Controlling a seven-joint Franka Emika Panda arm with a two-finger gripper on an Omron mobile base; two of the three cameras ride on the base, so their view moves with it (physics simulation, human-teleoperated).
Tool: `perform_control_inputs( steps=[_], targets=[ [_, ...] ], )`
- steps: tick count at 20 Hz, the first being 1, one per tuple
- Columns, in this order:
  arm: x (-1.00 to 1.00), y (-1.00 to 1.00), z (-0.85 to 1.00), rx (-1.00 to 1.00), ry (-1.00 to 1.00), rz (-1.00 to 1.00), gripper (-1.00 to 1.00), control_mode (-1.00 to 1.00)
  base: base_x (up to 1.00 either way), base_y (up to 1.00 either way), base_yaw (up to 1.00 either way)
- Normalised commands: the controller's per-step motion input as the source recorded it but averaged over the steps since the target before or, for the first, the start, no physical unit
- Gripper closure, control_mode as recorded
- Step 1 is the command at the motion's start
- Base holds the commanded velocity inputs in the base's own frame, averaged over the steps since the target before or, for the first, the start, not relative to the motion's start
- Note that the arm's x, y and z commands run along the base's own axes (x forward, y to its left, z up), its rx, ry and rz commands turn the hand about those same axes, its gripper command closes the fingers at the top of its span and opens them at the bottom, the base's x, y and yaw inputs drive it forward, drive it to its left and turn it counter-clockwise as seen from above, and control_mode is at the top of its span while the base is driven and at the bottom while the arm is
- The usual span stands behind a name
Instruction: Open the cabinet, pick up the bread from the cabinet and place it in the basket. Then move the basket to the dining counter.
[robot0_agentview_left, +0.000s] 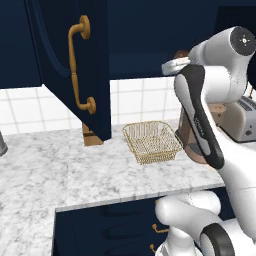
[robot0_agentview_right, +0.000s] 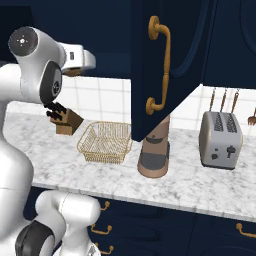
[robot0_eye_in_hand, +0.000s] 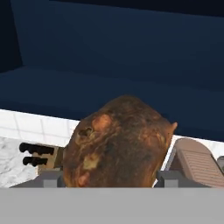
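The dark brown bread (robot0_eye_in_hand: 116, 144) sits between my fingertips in the hand view, touching both, and my gripper (robot0_eye_in_hand: 108, 177) is shut on it. It hangs in front of the open cabinet's dark shelf (robot0_eye_in_hand: 109, 87). From the base, my gripper (robot0_agentview_left: 173, 65) (robot0_agentview_right: 82, 59) is high up at the cabinet opening, with a bit of the bread (robot0_agentview_left: 180, 54) showing. The navy cabinet door (robot0_agentview_left: 75, 65) (robot0_agentview_right: 160, 65) stands swung open. Below on the marble lies the gold wire basket (robot0_agentview_left: 152, 141) (robot0_agentview_right: 106, 141), with nothing in it. The dining counter is out of view.
A knife block (robot0_agentview_right: 65, 120) stands left of the basket against the tiled wall. A brown appliance (robot0_agentview_right: 154, 155) and a grey toaster (robot0_agentview_right: 220, 140) stand to its right. The open door hangs over the counter near the basket. Navy drawers (robot0_agentview_left: 110, 225) run below the counter edge.
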Motion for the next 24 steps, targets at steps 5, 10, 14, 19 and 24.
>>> perform_control_inputs(
  steps=[5, 10, 14, 19, 24],
  targets=[
    [-0.96, 0.06, -0.53, -0.01, 0.24, 0.00, 1.00, -1.00, 0.00, 0.00, 0.00],
    [-0.16, 0.04, -0.96, 0.00, 0.13, 0.00, 1.00, -1.00, 0.00, 0.00, 0.00],
    [0.49, 0.02, -1.00, 0.00, 0.05, 0.00, 1.00, -1.00, 0.00, 0.00, 0.00],
    [0.60, -0.02, -0.91, 0.02, 0.15, 0.00, 1.00, -1.00, 0.00, 0.00, 0.00],
    [0.56, -0.01, -0.98, 0.03, 0.15, 0.00, 1.00, -1.00, 0.00, 0.00, 0.00]
  ],
)
